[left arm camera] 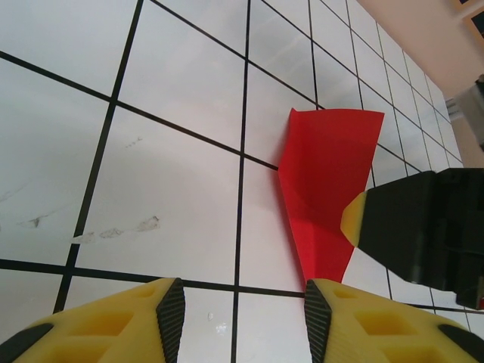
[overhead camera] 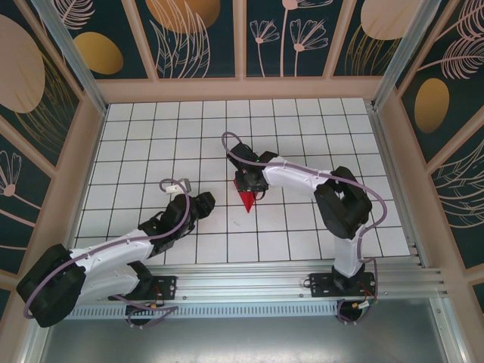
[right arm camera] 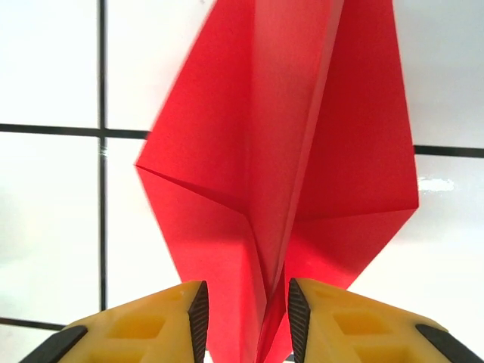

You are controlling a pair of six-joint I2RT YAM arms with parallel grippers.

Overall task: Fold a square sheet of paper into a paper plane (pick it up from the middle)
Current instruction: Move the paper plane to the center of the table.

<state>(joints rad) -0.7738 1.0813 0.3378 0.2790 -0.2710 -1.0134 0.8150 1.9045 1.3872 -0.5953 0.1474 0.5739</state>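
**Red dart on the tiles, both grippers loose around it**

The paper plane [overhead camera: 248,201] lies near the middle of the white tiled table [overhead camera: 302,136]. It is bright red paper folded into a narrow pointed shape, with its tip aimed toward the arms' bases. From overhead, only the pointed end shows past the right gripper [overhead camera: 248,189], which hangs directly over the plane's wider end.

In the right wrist view, the plane [right arm camera: 287,151] has a raised centre crease running along its length. Slanted folds spread from the crease to either side, and one black grid line passes under it. The right gripper [right arm camera: 244,291] straddles that crease. Its yellow fingers stand apart, one on each side of the upright fold, with white tile showing beside the paper. Whether the right-hand pad brushes the fold is hard to tell from here, but the jaws are not pinched together on it.

The left gripper [overhead camera: 204,203] sits to the left of the plane, close by but clear of it. In its own camera its fingers [left arm camera: 170,310] are parted with only bare tile and a grid line between them. The plane [left arm camera: 325,189] lies just ahead and to the right of them. One of the right gripper's fingers [left arm camera: 353,219] comes down against the plane's far edge.
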